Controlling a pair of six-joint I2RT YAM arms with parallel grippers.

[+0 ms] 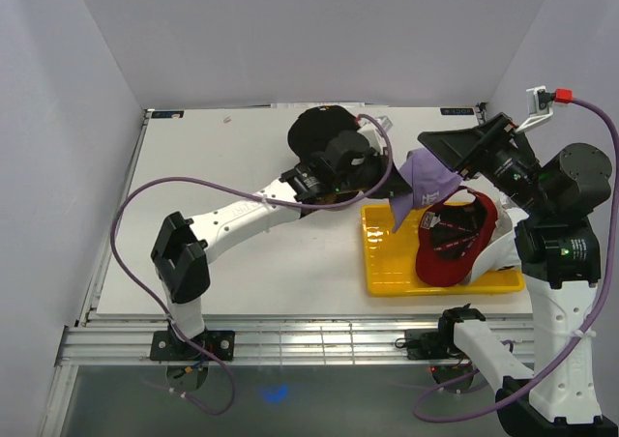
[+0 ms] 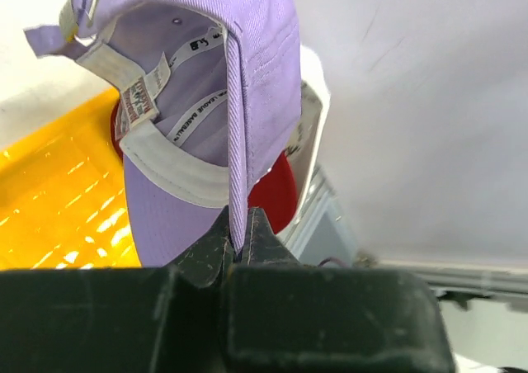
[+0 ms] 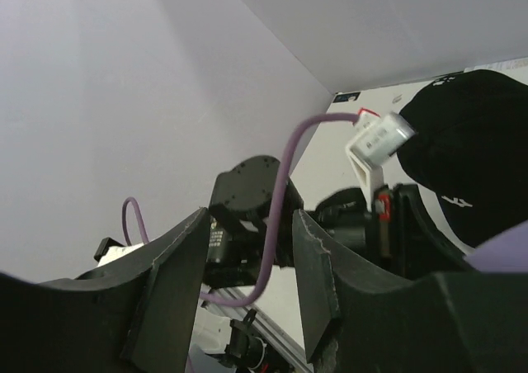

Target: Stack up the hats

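Note:
My left gripper [image 1: 387, 178] is shut on the edge of the lavender hat [image 1: 426, 178] and holds it in the air above the far left part of the yellow tray [image 1: 387, 263]. In the left wrist view the jaws [image 2: 238, 224] pinch the hat's fabric [image 2: 206, 59], which hangs with its open underside in view. The red hat [image 1: 455, 239] lies upturned in the tray on the white hat [image 1: 498, 253]. The black hat [image 1: 319, 128] sits on the table behind my left wrist. My right gripper [image 1: 447, 152] is open and empty, raised beside the lavender hat [image 3: 247, 249]. The tan hat is out of view.
The yellow tray stands at the table's front right, also seen under the lavender hat in the left wrist view [image 2: 58, 191]. White walls enclose the table on three sides. Purple cables loop off both arms. The black hat shows in the right wrist view [image 3: 470, 158].

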